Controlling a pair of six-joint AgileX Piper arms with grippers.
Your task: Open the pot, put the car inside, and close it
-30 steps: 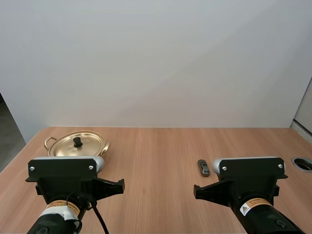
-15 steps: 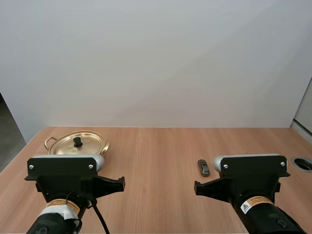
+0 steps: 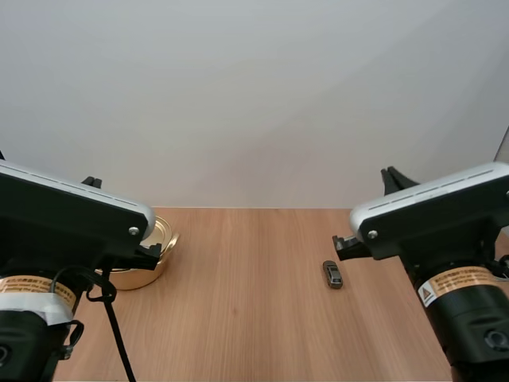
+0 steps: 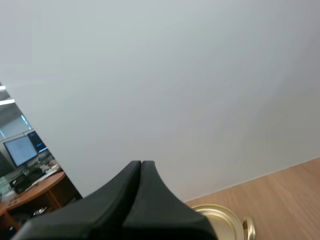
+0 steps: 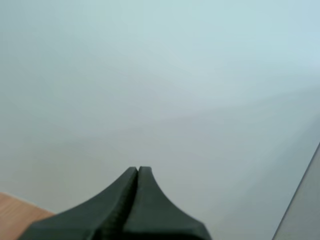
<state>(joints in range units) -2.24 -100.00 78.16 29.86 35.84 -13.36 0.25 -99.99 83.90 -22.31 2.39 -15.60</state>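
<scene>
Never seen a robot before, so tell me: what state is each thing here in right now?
Pot: closed, lid on, standing on the table.
Car: on the table, outside the pot, untouched.
Left end effector: shut, holding nothing.
Right end effector: shut, holding nothing.

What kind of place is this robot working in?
Probably a robot test bench in a lab: a wooden table against a plain white wall, with a gold pot and a small toy car set out.
</scene>
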